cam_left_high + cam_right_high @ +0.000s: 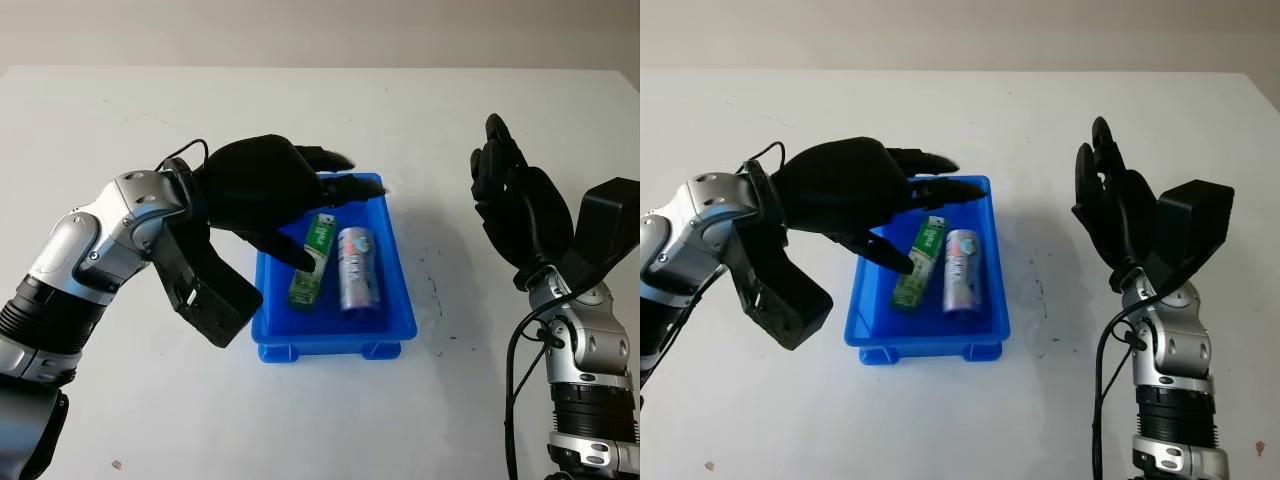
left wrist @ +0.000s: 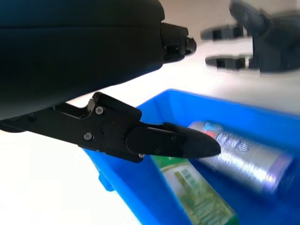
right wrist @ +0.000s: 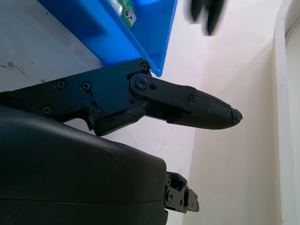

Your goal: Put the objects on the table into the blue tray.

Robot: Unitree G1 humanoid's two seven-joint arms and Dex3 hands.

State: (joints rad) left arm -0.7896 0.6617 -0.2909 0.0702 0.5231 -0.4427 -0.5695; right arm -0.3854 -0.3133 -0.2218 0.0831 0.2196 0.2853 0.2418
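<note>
Left hand [image 1: 262, 195] open, right hand [image 1: 515, 205] open, raised.

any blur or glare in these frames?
Left wrist view: right hand in the background is blurred, silver can soft. Right wrist view: left hand at the top is smeared. Eye views: soft shadow on the table right of the blue tray; no glare.
</note>
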